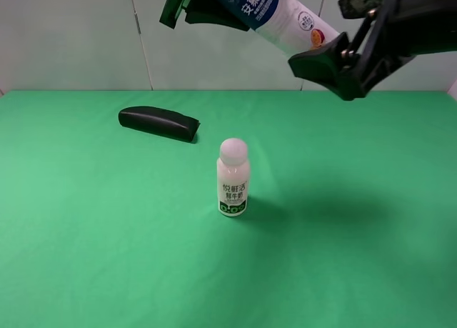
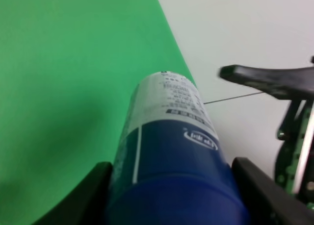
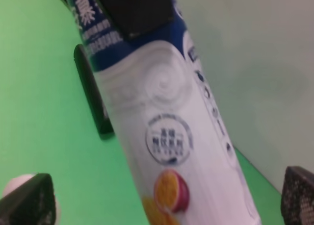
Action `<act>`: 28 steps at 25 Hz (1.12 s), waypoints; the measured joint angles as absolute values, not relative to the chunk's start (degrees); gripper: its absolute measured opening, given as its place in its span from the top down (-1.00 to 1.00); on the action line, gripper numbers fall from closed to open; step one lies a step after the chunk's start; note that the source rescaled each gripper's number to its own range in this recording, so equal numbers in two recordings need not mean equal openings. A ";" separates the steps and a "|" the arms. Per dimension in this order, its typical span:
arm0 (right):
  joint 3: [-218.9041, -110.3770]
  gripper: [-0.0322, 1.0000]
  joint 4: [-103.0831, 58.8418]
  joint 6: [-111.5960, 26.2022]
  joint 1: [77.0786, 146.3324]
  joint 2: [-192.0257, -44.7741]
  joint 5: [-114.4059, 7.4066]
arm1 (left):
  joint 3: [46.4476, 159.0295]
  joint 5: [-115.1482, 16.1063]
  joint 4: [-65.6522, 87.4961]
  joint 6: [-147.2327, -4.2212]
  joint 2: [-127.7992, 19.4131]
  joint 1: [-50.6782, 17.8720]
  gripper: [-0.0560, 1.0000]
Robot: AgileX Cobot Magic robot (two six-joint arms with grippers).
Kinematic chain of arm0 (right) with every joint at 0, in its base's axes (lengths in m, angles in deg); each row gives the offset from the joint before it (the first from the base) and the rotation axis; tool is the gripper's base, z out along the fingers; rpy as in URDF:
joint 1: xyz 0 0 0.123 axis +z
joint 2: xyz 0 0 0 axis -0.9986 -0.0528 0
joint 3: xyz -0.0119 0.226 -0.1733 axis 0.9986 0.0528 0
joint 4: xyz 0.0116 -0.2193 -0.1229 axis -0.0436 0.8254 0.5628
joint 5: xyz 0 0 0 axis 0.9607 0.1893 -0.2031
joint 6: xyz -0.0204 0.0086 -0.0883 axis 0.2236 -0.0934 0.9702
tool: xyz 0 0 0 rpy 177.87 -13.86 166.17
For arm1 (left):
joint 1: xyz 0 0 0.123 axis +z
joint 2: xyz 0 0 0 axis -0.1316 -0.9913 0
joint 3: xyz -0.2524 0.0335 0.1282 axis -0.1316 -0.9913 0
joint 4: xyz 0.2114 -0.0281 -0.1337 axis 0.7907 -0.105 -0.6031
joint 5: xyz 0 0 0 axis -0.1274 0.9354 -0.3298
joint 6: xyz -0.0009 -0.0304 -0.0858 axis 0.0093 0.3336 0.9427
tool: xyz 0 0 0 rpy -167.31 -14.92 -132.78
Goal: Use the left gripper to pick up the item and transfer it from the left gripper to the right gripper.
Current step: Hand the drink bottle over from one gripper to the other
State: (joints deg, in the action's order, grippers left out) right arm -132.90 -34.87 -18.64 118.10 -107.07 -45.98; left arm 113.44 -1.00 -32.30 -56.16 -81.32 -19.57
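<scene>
The item (image 1: 285, 17), a slim bottle with a blue upper label and a white lower body, hangs tilted high above the table. My left gripper (image 1: 228, 6) is shut on its blue part; the left wrist view shows the bottle (image 2: 171, 151) clamped between both fingers (image 2: 93, 195). My right gripper (image 1: 321, 29) is open, its jaws on either side of the bottle's white lower end and apart from it. In the right wrist view the bottle (image 3: 167, 137) sits between the two spread fingertips (image 3: 27, 200). The cap is hidden.
A white-capped milk bottle with a green label (image 1: 233, 178) stands upright mid-table on the green cloth (image 1: 107, 235). A black oblong case (image 1: 158, 123) lies at the back left. A white wall runs behind the table.
</scene>
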 joint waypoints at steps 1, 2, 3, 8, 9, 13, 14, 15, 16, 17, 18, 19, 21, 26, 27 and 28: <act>-132.90 -1.00 -34.80 -18.64 118.10 -108.11 -46.73 | 113.44 -1.00 -32.30 -56.16 -81.32 -19.57 0.89; -132.90 -1.00 -34.67 -18.64 118.10 -108.94 -47.70 | 113.44 -1.00 -32.30 -56.16 -81.32 -19.57 0.89; -132.90 -1.00 -34.67 -18.64 118.10 -109.90 -48.65 | 113.44 -1.00 -32.30 -56.16 -81.32 -19.57 0.89; -132.90 -1.00 -34.67 -18.64 118.10 -113.30 -51.61 | 113.44 -1.00 -32.25 -56.34 -81.32 -19.57 0.89; -132.90 -1.00 -34.67 -18.64 118.10 -113.71 -51.99 | 113.44 -1.00 -32.25 -56.34 -81.32 -19.57 0.89; -132.90 -1.00 -35.26 -18.64 118.10 -114.71 -52.85 | 113.44 -1.03 -31.49 -56.40 -81.32 -19.57 0.89; -132.90 -1.00 -35.38 -18.64 118.10 -114.99 -53.02 | 113.44 -1.03 -31.08 -56.40 -81.32 -19.57 0.89; -132.90 -1.00 -35.37 -18.64 118.10 -115.21 -53.02 | 113.44 -1.03 -30.61 -56.40 -81.32 -19.57 0.89; -132.90 -1.00 -35.52 -18.64 118.10 -115.44 -53.02 | 113.44 -1.03 -30.32 -56.40 -81.32 -19.57 0.89; -132.90 -1.00 -35.52 -18.64 118.10 -115.64 -53.04 | 113.44 -1.03 -30.11 -56.40 -81.32 -19.57 0.89; -132.90 -1.00 -35.56 -18.64 118.10 -115.77 -53.16 | 113.44 -1.03 -29.92 -56.40 -81.32 -19.57 0.89; -132.90 -1.00 -35.56 -18.64 118.41 -116.04 -53.41 | 113.44 -1.03 -29.86 -56.40 -81.32 -19.57 0.89; -132.90 -1.00 -35.64 -18.64 119.32 -116.30 -54.07 | 113.44 -1.03 -29.62 -56.40 -81.32 -19.57 0.89; -132.90 -1.00 -35.75 -18.64 122.10 -116.30 -55.92 | 113.44 -1.06 -29.57 -56.40 -81.32 -19.57 0.89; -132.90 -1.00 -35.75 -18.64 122.10 -116.30 -56.04 | 113.44 -1.06 -29.57 -56.40 -81.32 -19.57 0.89; -132.93 -1.00 -35.75 -18.64 122.10 -116.30 -56.18 | 113.44 -1.06 -29.57 -56.40 -81.32 -19.57 0.89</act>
